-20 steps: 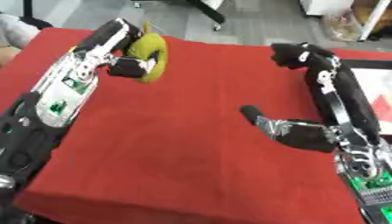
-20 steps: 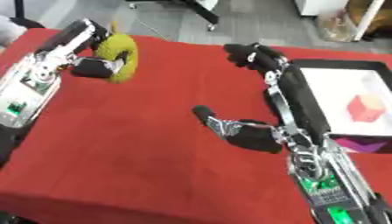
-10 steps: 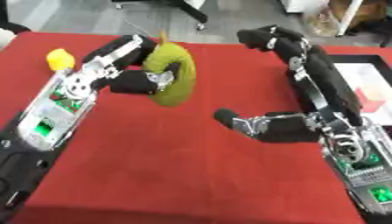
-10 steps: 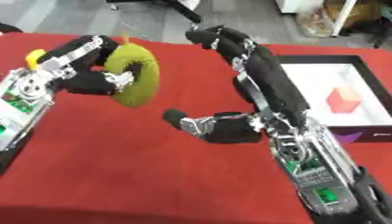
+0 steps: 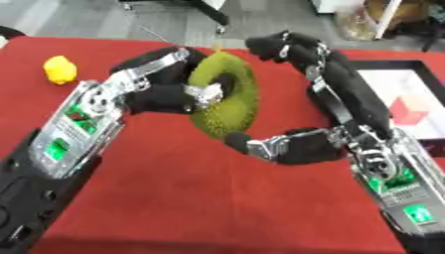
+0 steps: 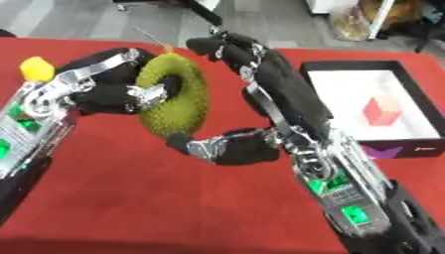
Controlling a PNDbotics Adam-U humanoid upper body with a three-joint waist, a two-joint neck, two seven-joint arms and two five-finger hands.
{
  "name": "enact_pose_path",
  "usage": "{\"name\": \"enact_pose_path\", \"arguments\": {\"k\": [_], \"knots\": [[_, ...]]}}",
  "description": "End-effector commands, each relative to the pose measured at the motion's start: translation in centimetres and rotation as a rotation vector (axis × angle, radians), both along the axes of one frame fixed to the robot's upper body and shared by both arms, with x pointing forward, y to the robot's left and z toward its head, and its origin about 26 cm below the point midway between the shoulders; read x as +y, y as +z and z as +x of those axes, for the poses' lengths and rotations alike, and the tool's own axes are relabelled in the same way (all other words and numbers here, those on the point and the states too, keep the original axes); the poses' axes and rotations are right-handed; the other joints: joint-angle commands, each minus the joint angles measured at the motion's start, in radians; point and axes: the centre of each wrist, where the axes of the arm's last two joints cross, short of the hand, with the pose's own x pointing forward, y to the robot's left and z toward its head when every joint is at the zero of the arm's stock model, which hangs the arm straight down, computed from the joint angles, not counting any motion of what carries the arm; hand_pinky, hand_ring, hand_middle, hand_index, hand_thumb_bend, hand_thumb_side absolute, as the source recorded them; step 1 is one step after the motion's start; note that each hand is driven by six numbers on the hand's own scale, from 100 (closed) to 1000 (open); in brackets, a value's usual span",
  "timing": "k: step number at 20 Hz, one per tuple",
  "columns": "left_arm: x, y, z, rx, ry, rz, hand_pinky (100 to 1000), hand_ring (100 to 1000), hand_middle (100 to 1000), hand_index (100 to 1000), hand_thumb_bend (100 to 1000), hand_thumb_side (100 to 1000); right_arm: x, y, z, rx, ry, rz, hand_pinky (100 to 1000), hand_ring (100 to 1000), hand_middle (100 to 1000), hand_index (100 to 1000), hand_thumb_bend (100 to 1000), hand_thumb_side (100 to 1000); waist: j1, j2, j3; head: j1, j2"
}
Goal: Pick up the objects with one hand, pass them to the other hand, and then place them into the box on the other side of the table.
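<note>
Jackfruit-like green fruit (image 5: 224,99), bumpy and oval with a thin stem poking up, hangs above the red worktop (image 5: 174,198) at upper centre of the frame, caught between both arms. Biggest thing in shot is that worktop, filling almost everything below the grey floor. On the left, the left robot hand (image 5: 165,94) has its fingers and thumb curled round the fruit's left flank, clamped on it. On the right, the right robot hand (image 6: 260,124) is spread wide: its fingers (image 5: 282,44) arch over the top right of the fruit, its thumb (image 5: 248,144) reaches in just under the fruit's lower end, and I cannot tell whether either actually touches the skin. At the right edge of the frame sits the black-rimmed box (image 6: 315,74) with a white floor, and inside it a red block (image 6: 381,111). Far upper left, a small yellow object (image 5: 59,69) lies alone on the worktop.
</note>
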Motion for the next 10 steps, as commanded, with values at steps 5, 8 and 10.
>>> {"name": "enact_pose_path", "arguments": {"k": [5,8,10], "knots": [[-0.8,1.8,-1.1,0.002,-0.108,-0.042,601,436,376,463,100,411,0.2,0.7,-0.5,-0.016,0.039,-0.014,669,702,700,852,636,449,0.0,-0.008,0.002,-0.008,-0.003],[-0.9,2.1,-1.4,0.01,-0.14,-0.053,607,442,380,467,100,412,0.3,0.5,-0.5,-0.006,0.045,-0.019,662,692,693,847,628,438,0.0,-0.009,0.003,-0.009,-0.003],[-1.0,2.2,-1.7,0.014,-0.155,-0.054,609,444,381,468,100,413,0.3,0.5,-0.5,-0.003,0.044,-0.02,655,684,689,844,608,420,0.0,-0.009,0.003,-0.011,-0.003]]}}
